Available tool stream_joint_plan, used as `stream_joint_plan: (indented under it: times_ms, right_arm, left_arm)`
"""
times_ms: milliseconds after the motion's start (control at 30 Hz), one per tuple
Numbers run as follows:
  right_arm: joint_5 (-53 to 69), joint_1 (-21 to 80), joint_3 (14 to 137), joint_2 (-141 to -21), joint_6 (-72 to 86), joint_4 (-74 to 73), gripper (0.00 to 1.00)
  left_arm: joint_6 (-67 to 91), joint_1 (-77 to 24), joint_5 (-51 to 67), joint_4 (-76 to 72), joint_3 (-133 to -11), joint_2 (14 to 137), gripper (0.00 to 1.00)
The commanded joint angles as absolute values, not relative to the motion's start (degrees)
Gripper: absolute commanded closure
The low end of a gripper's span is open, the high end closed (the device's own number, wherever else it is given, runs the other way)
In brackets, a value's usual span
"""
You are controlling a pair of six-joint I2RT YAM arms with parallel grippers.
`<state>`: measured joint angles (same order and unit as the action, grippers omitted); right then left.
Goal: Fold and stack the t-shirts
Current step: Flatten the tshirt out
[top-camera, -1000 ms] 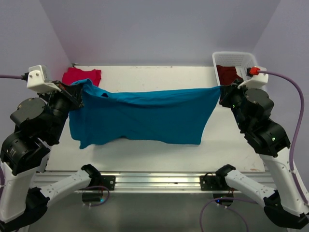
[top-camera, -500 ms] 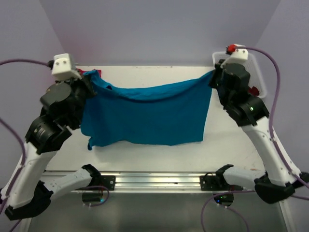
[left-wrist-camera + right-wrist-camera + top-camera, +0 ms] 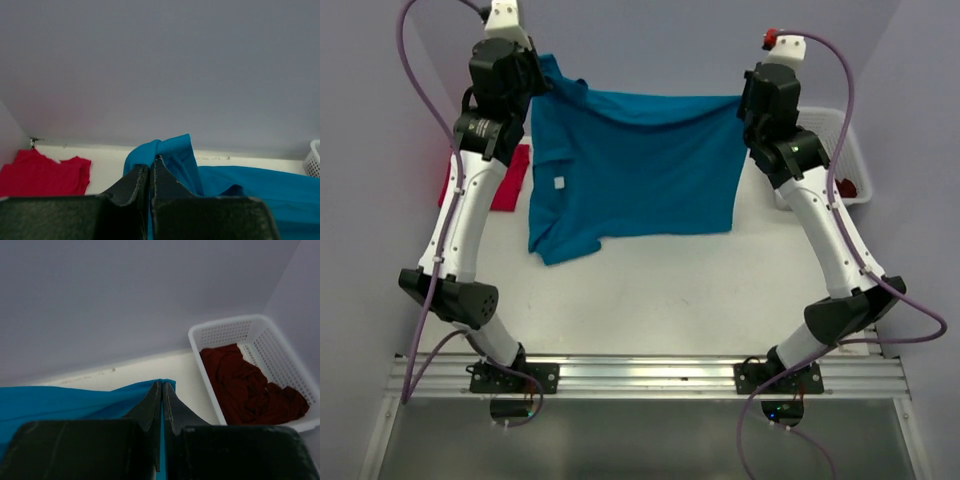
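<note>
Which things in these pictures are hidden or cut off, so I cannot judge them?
Red t-shirt: top view, the left arm crosses it.
Maroon t-shirts: right wrist view, bunched in the basket; number unclear.
Teal t-shirt: both wrist views, mostly behind the jaws or outside the frame.

Top cam: fixed, high on the near-edge side, looking down and forward over the whole table (image 3: 650,300) to the back wall (image 3: 650,45). Wide and far.

Left wrist cam: right behind the left hand (image 3: 151,162), close, looking along its fingers at the back wall from a low angle. Red shirt (image 3: 42,172) lower left, basket (image 3: 314,157) edge far right.

Right wrist cam: same mount on the right hand (image 3: 162,385), pitched down slightly more, basket at right.

Overlap: all three see the teal shirt (image 3: 640,165), basket and back wall. Only top and left wrist see the red shirt.
</note>
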<state>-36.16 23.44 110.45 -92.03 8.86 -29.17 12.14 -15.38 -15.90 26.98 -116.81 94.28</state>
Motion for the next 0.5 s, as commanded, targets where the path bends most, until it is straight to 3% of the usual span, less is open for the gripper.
stream_joint_plan:
  times_ms: [0,100,267,467]
  right_arm:
    - [-39.29,22.41,111.11,-89.48,1.96,-15.42,1.00]
    - [-38.85,22.33,105.30,-86.05,-2.43,-5.90,1.00]
    - [-32.82,22.41,103.10,-79.82,-1.77,-10.87,1.00]
    - [-25.67,23.55,93.88,-62.63,2.01,-15.90,1.00]
  left_arm:
    - [9.85,-13.10,-7.74,22.77,-127.94,98.07,1.00]
    - [9.06,-12.83,-5.99,21.44,-130.85,99.05,1.00]
    - [8.97,-13.27,-3.78,22.50,-124.91,91.25,1.00]
    - [5.01,-17.83,-7.29,23.27,-106.62,68.32,1.00]
